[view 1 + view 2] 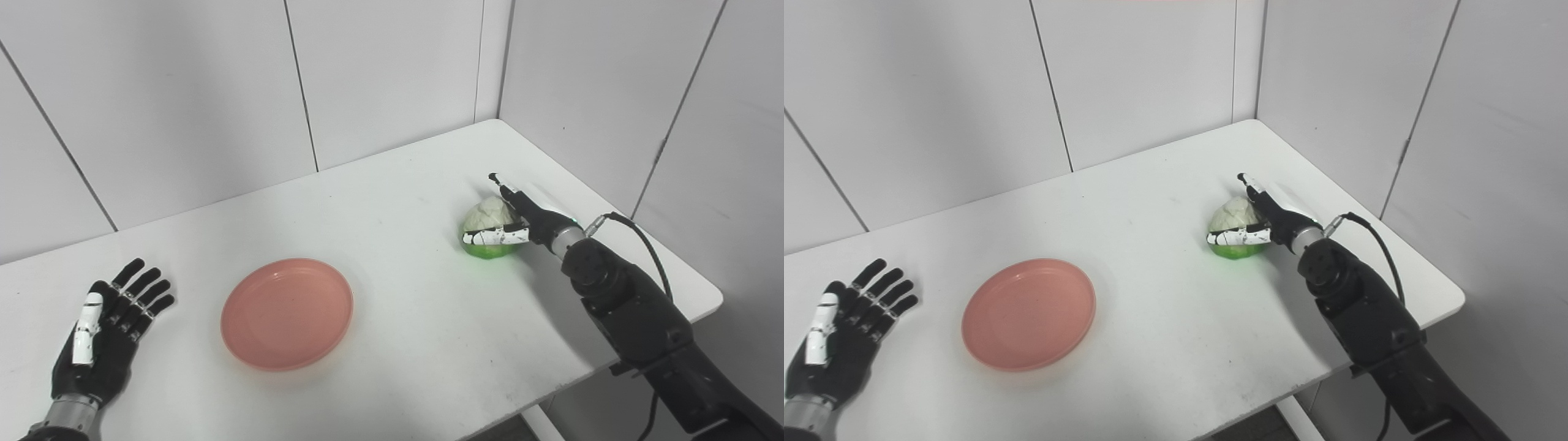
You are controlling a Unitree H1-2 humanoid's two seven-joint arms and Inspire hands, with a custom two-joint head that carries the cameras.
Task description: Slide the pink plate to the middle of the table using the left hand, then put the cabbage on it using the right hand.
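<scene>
The pink plate (286, 313) lies flat on the white table (398, 184), left of the middle. My left hand (104, 334) rests open and palm up on the table, left of the plate and apart from it. The cabbage (488, 222), pale on top and green below, sits on the table at the right. My right hand (517, 217) is at the cabbage, with its thumb across the near side and its fingers (505, 191) stretched straight along the far side. The hand brackets the cabbage, with the fingers not curled onto it.
White panel walls stand close behind the table and along its right side. The table's right edge (704, 306) and front edge are near my right arm. A black cable (643, 239) loops off the right wrist.
</scene>
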